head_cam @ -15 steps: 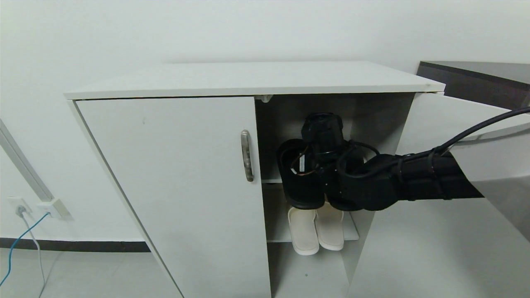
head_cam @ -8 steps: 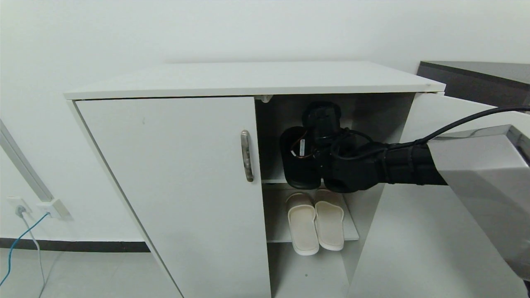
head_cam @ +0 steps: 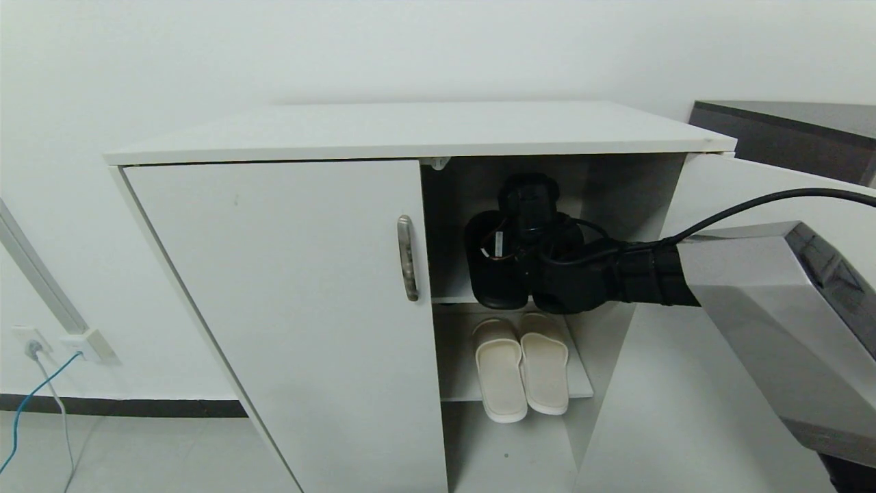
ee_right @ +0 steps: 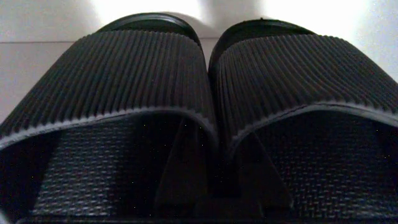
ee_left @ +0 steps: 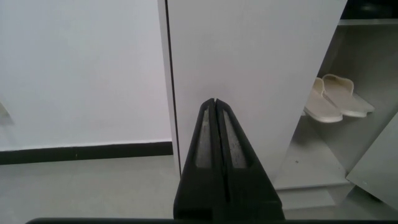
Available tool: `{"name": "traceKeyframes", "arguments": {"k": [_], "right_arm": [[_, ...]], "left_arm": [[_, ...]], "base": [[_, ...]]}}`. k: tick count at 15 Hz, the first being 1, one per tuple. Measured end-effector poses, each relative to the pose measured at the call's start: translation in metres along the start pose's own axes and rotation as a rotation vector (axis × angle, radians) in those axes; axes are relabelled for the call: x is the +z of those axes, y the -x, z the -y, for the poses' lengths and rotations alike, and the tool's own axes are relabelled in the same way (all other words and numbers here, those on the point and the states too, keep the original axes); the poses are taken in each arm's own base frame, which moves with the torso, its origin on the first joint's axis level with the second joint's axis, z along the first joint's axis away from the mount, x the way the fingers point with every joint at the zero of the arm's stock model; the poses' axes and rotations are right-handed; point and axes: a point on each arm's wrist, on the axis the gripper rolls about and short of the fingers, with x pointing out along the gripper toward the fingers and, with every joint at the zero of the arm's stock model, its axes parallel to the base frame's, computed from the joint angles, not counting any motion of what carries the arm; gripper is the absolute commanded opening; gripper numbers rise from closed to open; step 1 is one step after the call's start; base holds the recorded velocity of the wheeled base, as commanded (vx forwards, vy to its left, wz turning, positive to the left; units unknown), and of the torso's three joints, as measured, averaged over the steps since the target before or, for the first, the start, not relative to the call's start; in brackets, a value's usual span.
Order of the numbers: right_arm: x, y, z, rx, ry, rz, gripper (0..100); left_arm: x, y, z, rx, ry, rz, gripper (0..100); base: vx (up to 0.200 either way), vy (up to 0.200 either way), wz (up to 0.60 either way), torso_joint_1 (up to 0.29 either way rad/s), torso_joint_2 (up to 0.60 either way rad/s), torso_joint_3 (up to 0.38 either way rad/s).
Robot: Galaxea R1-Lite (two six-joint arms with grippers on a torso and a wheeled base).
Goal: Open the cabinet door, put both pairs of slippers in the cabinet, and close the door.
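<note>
The white cabinet [head_cam: 410,130] stands with its left door [head_cam: 287,308] closed and its right door [head_cam: 718,198] swung open. A white pair of slippers [head_cam: 521,366] [ee_left: 336,99] lies on the middle shelf. The black pair of slippers [head_cam: 493,274] [ee_right: 143,81] is at the upper shelf [head_cam: 448,299], heels at its front edge. My right gripper [ee_right: 219,163] is just opening on the two slippers' adjoining inner sides, its wrist just inside the cabinet opening. My left gripper [ee_left: 214,104] is shut and empty, low in front of the closed left door.
The left door's metal handle [head_cam: 408,258] is just left of the opening. A wall socket with a blue cable [head_cam: 31,349] sits low on the left wall. A dark counter [head_cam: 787,130] stands to the cabinet's right.
My right arm pushed the black slippers deeper into the cabinet. The white pair is now fully visible.
</note>
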Motion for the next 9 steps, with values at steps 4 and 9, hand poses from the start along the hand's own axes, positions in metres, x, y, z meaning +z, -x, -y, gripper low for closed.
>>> {"name": "traceKeyframes", "arguments": {"k": [4, 9], "right_arm": [[-0.005, -0.001, 0.000, -0.001, 0.008, -0.010, 100], [-0.011, 0.013, 0.003, 0.005, 0.033, -0.047, 100]], "left_arm": [[0.000, 0.000, 0.000, 0.001, 0.000, 0.000, 0], [0.000, 0.000, 0.000, -0.001, 0.000, 0.000, 0]], "base": [[0.000, 0.000, 0.00, 0.000, 0.00, 0.000], [0.000, 0.000, 0.00, 0.000, 0.00, 0.000]]}}
